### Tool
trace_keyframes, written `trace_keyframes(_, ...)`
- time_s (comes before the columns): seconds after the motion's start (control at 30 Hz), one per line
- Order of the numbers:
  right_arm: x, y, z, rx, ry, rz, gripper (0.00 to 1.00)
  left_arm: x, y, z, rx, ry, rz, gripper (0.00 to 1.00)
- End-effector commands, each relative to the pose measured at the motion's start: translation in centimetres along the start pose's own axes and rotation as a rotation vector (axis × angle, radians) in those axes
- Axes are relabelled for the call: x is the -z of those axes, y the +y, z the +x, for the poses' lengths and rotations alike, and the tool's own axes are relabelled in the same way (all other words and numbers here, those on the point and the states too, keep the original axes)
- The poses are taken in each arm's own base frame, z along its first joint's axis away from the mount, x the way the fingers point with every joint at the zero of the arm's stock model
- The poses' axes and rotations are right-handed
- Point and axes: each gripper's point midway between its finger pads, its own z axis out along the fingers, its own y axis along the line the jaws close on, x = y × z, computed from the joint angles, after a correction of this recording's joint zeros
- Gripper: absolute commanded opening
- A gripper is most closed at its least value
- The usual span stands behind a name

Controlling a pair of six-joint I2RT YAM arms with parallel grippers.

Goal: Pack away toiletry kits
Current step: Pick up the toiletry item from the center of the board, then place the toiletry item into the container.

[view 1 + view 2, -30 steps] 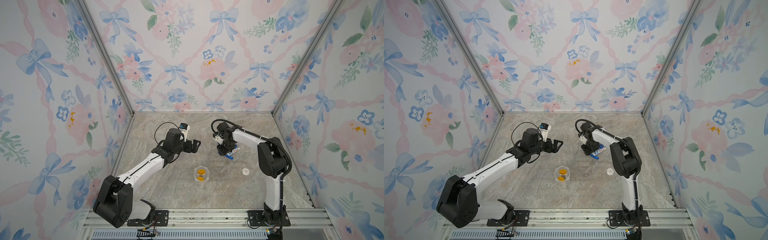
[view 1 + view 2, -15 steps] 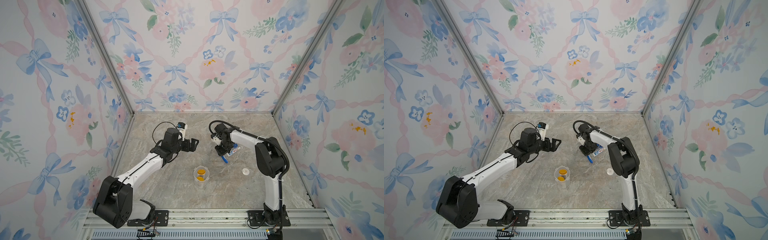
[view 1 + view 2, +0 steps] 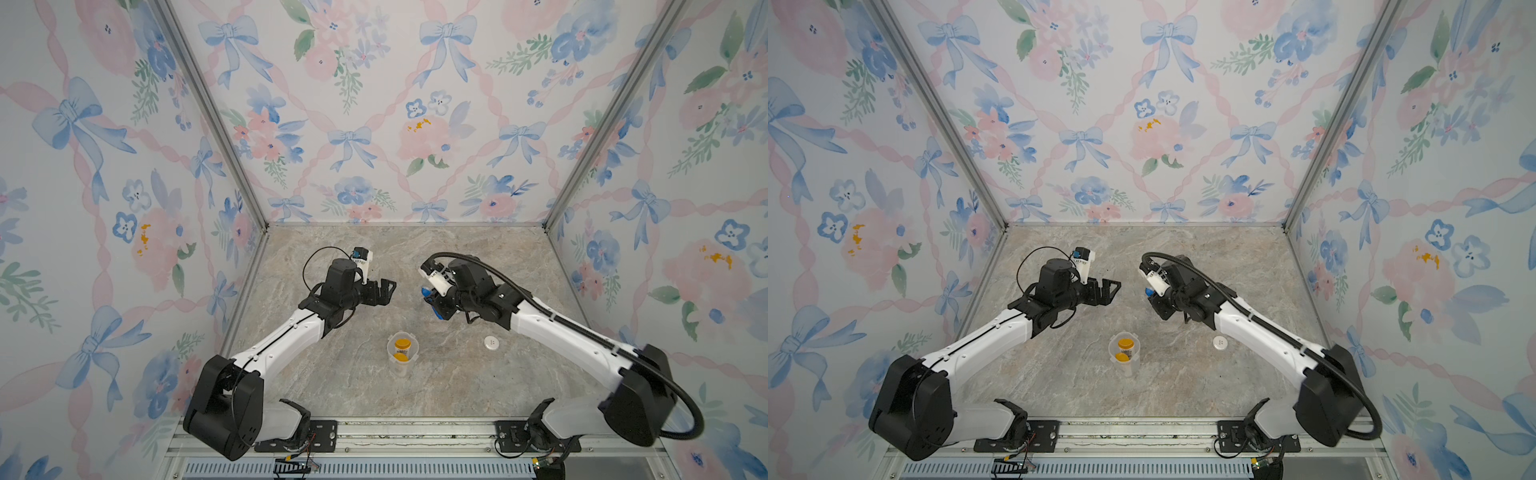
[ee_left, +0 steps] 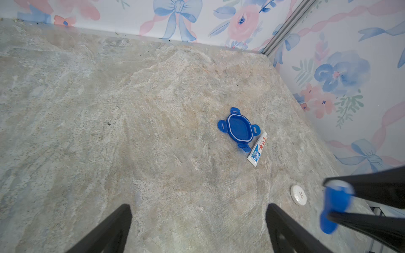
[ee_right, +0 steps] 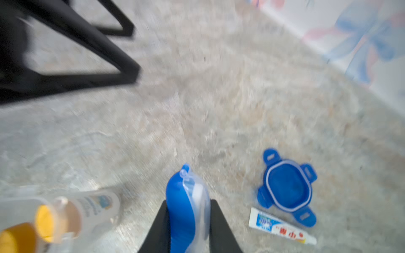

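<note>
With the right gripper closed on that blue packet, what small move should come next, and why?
Probably carry it toward the plastic cup and lower it in. The right gripper is clamped on the blue packet above the table, and the cup already holds two orange-capped tubes. The left gripper is open and empty.

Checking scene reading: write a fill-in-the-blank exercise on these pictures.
1. The right gripper is shut on a ___ case.
2. The two orange-capped tubes stand in the ___.
3. The printed tube lies beside the blue ___.
4. The left gripper is ___.

Missing words: blue; cup; lid; open
</note>
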Motion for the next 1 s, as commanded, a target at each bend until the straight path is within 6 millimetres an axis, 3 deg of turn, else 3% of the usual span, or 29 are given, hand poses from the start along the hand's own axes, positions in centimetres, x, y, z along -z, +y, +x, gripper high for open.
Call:
trace_keyframes(0.0,2.2,0.6,-2.8,-0.001,-0.198,0.021,0.17,1.2,-0.1,-0.4,0.016,-0.038,-0.006,0.98)
trace_keyframes(0.13,5.0,4.8,-4.6,-0.037,-0.358,-0.102,0.18,1.4,0.0,-0.3,0.017,-0.044,-0.016,0.98)
trace_keyframes(0.27,5.4,8.5,-3.6,-0.007,-0.428,-0.137,0.18,1.7,0.0,-0.6,0.012,-0.057,-0.021,0.98)
trace_keyframes(0.47,5.5,11.8,-3.0,0.002,-0.484,-0.208,0.17,2.2,0.3,-1.1,0.006,-0.075,-0.032,0.98)
trace_keyframes(0.6,4.9,13.0,-1.8,-0.01,-0.477,-0.243,0.18,2.0,0.4,-1.0,0.006,-0.071,-0.037,0.98)
trace_keyframes(0.97,1.9,13.6,1.2,-0.013,-0.434,-0.246,0.19,1.6,0.7,-0.9,0.011,-0.061,-0.043,0.98)
